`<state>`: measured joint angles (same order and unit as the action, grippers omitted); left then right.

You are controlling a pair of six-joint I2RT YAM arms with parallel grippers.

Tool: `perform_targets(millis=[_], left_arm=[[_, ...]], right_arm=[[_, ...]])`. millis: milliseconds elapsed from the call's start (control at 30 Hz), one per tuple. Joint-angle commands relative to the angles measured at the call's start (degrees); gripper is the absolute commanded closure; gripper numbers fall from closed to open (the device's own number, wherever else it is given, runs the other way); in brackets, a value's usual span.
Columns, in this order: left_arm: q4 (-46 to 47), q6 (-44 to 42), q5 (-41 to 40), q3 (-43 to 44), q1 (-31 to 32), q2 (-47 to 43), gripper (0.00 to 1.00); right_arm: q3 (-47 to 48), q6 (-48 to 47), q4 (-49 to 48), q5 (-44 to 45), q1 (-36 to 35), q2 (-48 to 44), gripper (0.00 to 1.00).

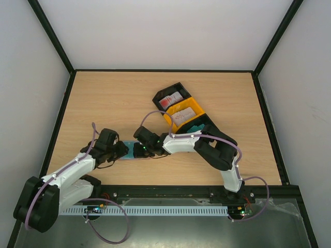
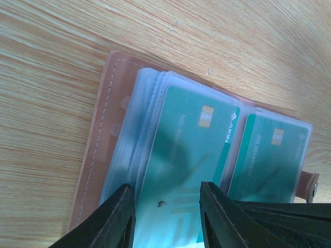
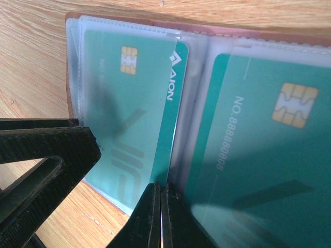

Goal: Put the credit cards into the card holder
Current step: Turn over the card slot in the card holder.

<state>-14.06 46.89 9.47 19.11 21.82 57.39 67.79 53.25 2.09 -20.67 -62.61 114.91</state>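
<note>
The card holder point(image 2: 95, 155) lay open on the bench point(image 2: 46, 62) between the two grippers, just ahead of the arms. Its cover was reddish-brown with pale stitching along the edge, and clear plastic sleeves lay inside. Two teal credit cards point(image 3: 139, 93), each with a gold chip and white lettering, sat in facing sleeves. The left gripper point(image 2: 168, 219) stood open, fingers apart over the near end of one sleeved card. The right gripper point(image 3: 159, 217) had its fingers pressed together at the fold between the sleeves; whether they pinched a sleeve was unclear.
</note>
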Motion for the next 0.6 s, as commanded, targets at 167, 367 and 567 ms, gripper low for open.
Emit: perform_targets(millis=[167,367,567], left_arm=[[-1.05,-0.68,1.83,-1.15,-0.44,2.10,0.64],[-0.44,-0.98,9.71,0.44,-0.47,1.26,0.66],[-0.95,-0.49,15.85,1.80,-0.49,-0.70,0.71]], right_arm=[[-0.95,-0.46,4.17,1.48,-0.13,3.14,0.98],[-0.82,-0.52,4.09,1.68,-0.09,3.30,0.98],[-2.15,0.57,2.46,1.64,0.33,2.56,0.98]])
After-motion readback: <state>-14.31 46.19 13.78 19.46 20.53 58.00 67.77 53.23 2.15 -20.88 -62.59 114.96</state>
